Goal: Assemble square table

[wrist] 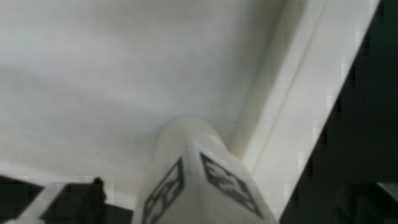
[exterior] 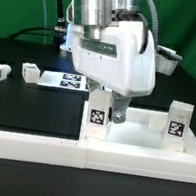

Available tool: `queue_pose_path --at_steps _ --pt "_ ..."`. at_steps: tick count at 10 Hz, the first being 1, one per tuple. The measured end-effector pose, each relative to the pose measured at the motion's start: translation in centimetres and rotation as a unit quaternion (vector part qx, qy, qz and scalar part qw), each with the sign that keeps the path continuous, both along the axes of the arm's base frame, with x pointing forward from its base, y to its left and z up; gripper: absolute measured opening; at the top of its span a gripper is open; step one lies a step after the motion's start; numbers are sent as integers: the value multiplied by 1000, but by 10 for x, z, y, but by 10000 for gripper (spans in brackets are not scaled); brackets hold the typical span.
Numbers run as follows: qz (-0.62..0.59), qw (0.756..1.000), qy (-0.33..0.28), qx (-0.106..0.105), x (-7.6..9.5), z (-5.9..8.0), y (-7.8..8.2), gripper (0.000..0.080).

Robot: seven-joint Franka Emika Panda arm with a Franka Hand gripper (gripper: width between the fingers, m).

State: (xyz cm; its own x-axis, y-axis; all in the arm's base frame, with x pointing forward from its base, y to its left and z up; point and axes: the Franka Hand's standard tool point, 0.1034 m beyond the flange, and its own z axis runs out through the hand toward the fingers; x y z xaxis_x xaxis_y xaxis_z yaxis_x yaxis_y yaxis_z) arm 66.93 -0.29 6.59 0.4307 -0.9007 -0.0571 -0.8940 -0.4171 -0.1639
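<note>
Hanging low over the slab (exterior: 140,140) of the square table, the gripper (exterior: 109,114) straddles an upright leg (exterior: 99,114) at the slab's corner on the exterior view's left. One dark finger (exterior: 119,111) shows just beside that leg. A second leg (exterior: 177,119) stands at the corner on the exterior view's right, with bare slab between the two. The slab's near edge lies close along the barrier wall (exterior: 38,148). Open black bench (exterior: 14,104) stretches away on the exterior view's left. Two loose legs (exterior: 31,71) lie at its far side near the marker board (exterior: 70,80), well apart from the slab.

In the wrist view the leg (wrist: 196,175) rises from the slab's flat face (wrist: 107,80), close to the raised rim (wrist: 285,100). A dark finger (wrist: 75,198) stands off it with a sliver of gap, so the jaws are apart and grip nothing.
</note>
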Motion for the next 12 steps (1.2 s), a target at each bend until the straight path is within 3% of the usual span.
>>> queue_pose_path --at_steps 1,3,4,7,9,12 --pt "82 996 -9 -14 0 0 -4 647" --pt "268 963 -11 -31 -2 1 -13 649" --pt "303 952 -14 -35 0 3 -13 649" --pt "281 959 -11 -34 -1 2 -14 622" --pt "204 979 -2 -25 0 2 -14 285" --pt "94 995 12 -14 0 2 -14 288"
